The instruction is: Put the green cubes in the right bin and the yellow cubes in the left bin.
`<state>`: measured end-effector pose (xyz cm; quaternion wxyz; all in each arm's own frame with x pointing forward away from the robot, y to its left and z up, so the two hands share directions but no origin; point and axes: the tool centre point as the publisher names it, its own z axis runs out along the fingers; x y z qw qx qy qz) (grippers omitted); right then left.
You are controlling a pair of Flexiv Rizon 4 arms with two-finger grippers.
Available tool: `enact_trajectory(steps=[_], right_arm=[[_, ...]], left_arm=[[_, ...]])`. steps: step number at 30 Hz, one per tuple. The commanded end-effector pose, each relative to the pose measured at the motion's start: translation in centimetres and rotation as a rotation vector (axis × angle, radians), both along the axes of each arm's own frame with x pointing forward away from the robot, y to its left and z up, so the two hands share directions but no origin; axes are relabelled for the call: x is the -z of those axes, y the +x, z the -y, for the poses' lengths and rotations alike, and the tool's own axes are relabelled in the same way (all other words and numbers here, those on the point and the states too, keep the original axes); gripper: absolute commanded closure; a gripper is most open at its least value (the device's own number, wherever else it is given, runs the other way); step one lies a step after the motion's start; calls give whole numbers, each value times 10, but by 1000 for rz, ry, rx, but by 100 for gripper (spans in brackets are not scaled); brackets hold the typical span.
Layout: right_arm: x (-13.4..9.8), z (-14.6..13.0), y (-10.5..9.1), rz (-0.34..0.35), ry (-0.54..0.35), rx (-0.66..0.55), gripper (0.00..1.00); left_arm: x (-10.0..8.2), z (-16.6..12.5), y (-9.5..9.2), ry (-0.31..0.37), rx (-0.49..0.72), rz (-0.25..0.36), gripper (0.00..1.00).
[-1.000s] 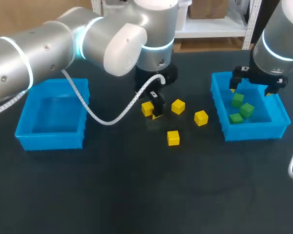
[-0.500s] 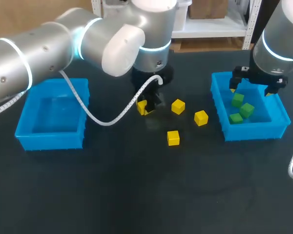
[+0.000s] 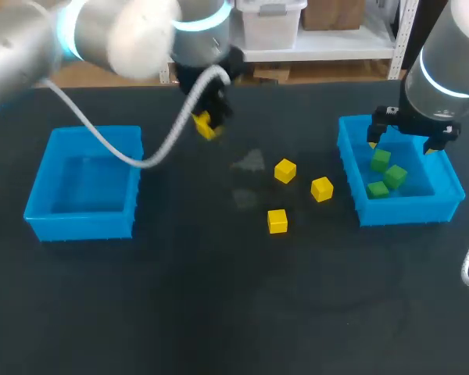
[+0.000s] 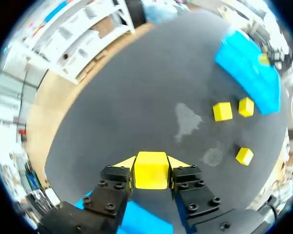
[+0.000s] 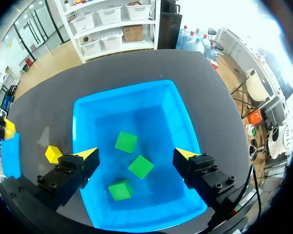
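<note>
My left gripper [image 3: 209, 121] is shut on a yellow cube [image 3: 203, 125] and holds it above the table between the two bins; the left wrist view shows the cube [image 4: 151, 169] clamped between both fingers. Three more yellow cubes [image 3: 285, 170] [image 3: 321, 188] [image 3: 277, 220] lie on the dark table. My right gripper [image 3: 411, 139] hangs open over the right blue bin [image 3: 350, 164], which holds three green cubes [image 5: 125, 142] [image 5: 140, 166] [image 5: 120, 190]. The left blue bin [image 3: 82, 221] has nothing in it.
A pale smudge [image 3: 251, 162] marks the table where the lifted cube lay. My left arm's white cable [image 3: 125, 152] hangs over the table beside the left bin.
My left gripper closed on a yellow cube, lifted it off the table and carried it up and toward the left bin. The right arm has kept still.
</note>
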<state>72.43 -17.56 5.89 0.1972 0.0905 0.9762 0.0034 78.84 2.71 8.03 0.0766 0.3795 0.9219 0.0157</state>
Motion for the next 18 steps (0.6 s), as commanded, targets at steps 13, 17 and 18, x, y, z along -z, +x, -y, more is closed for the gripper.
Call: enact_trajectory(steps=[13,17,18], right_arm=[[0,0,-1,4,-1,1,0],[0,0,-1,4,-1,1,0],[0,0,-1,4,-1,1,0]], left_arm=[[-59,-181,-63,-103,-346,14,100],[-49,-190,-80,-109,-378,-23,100],[-46,-191,-84,-110,-386,-30,100]])
